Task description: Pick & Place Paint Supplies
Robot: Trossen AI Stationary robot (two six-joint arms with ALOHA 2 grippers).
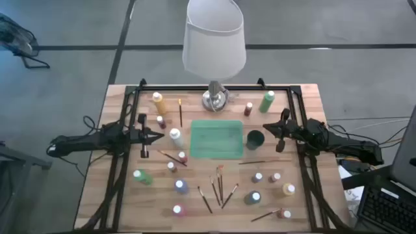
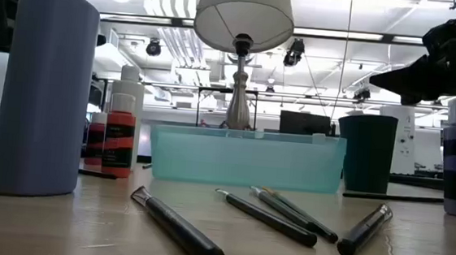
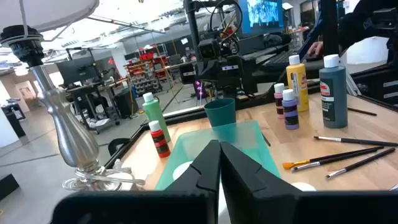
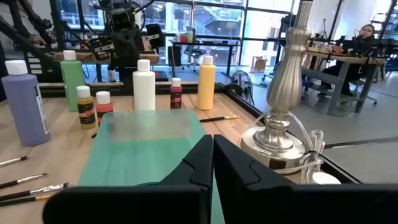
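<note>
- One translucent teal plastic tray [image 1: 216, 139] sits mid-desk, on the wooden desk [image 1: 305, 97].
- One dark green cup [image 1: 255, 138] stands just right of the tray.
- One white-shaded lamp with a silver base [image 1: 214, 97] stands at the far edge.
- About sixteen small white-capped paint bottles [image 1: 158, 102] stand scattered left, right and near.
- Some nine thin paintbrushes [image 1: 220, 184] lie around, most in a near-centre cluster.
- Left hand [image 1: 160, 136], fingers pressed together, hovers left of the tray, holding nothing.
- Right hand [image 1: 265, 129], likewise pressed together and empty, hovers right of it.

Lab (monitors [image 3: 264, 12], workbenches [image 4: 339, 59]).
</note>
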